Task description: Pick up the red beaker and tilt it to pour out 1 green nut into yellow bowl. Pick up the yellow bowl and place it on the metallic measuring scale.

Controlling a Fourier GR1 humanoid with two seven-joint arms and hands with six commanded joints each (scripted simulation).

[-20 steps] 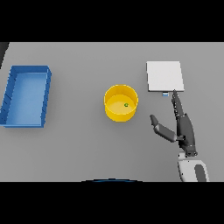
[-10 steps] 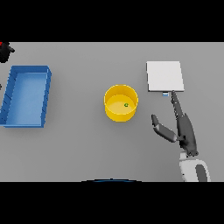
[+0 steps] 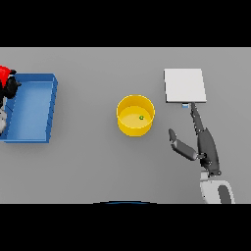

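Note:
The yellow bowl (image 3: 135, 115) stands upright mid-table with one green nut (image 3: 141, 117) inside it. To its upper right lies the flat metallic measuring scale (image 3: 184, 85). My right hand (image 3: 205, 144) rests open between them, right of the bowl and just below the scale, fingers straight toward the scale, thumb spread toward the bowl, touching neither. At the far left edge, the red beaker (image 3: 4, 73) shows partly, with my left hand (image 3: 11, 87) curled round it above the blue tray's corner. Most of that hand is cut off.
A blue rectangular tray (image 3: 48, 113) sits at the left side of the table, its inside bare.
My left hand has brought the red beaker further into view at the left edge, over the tray's corner. The right hand, bowl and scale have stayed put.

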